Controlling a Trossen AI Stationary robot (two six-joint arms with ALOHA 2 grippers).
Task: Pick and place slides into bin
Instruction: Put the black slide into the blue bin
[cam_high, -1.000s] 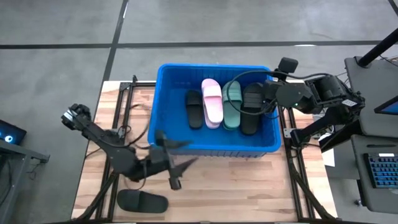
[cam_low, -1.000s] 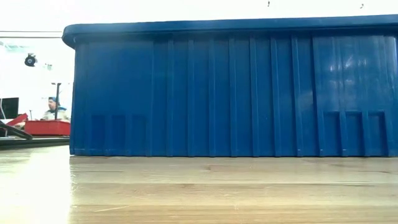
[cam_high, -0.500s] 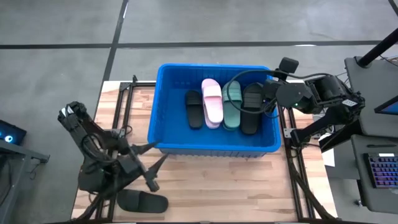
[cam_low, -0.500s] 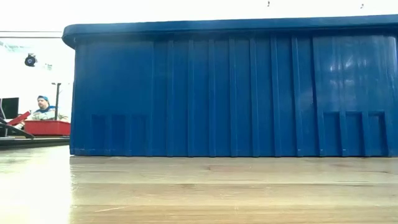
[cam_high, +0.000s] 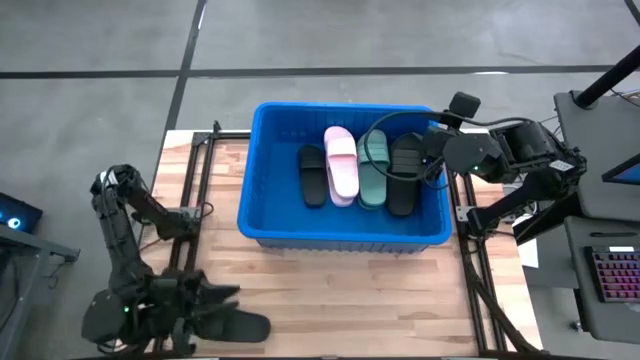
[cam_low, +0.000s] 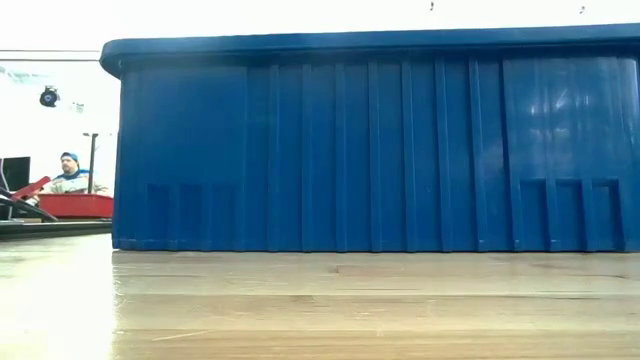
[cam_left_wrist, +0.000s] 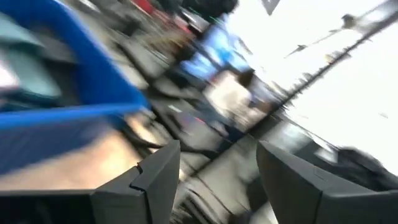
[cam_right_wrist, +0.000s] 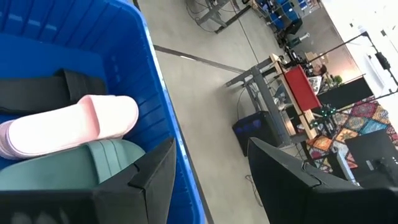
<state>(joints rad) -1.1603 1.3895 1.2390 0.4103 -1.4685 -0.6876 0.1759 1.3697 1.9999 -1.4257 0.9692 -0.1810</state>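
The blue bin (cam_high: 262, 225) stands on the wooden table and fills the low view (cam_low: 370, 150). In it lie a black slide (cam_high: 313, 176), a pink slide (cam_high: 341, 165), a green slide (cam_high: 373, 170) and another black slide (cam_high: 403, 175). The pink slide (cam_right_wrist: 74, 127) and the green slide (cam_right_wrist: 74, 168) also show in the right wrist view. One black slide (cam_high: 238, 326) lies flat on the table near its near left corner. My left gripper (cam_high: 218, 301) is open high above the table; its own view (cam_left_wrist: 217, 149) is blurred. My right gripper (cam_high: 432, 152) is open over the bin's right side (cam_right_wrist: 208, 146).
Bare wood lies between the bin's near wall and the table's near edge (cam_high: 380, 300). Metal frame rails run along both table sides (cam_high: 190, 200). Cables cross the bin's far right corner (cam_high: 385, 125). A person (cam_low: 70, 175) sits far off in the room.
My left gripper has swung away from the bin's near wall toward the table's near left corner, turning as it went, and now is high above the table. The slides and the bin have kept still.
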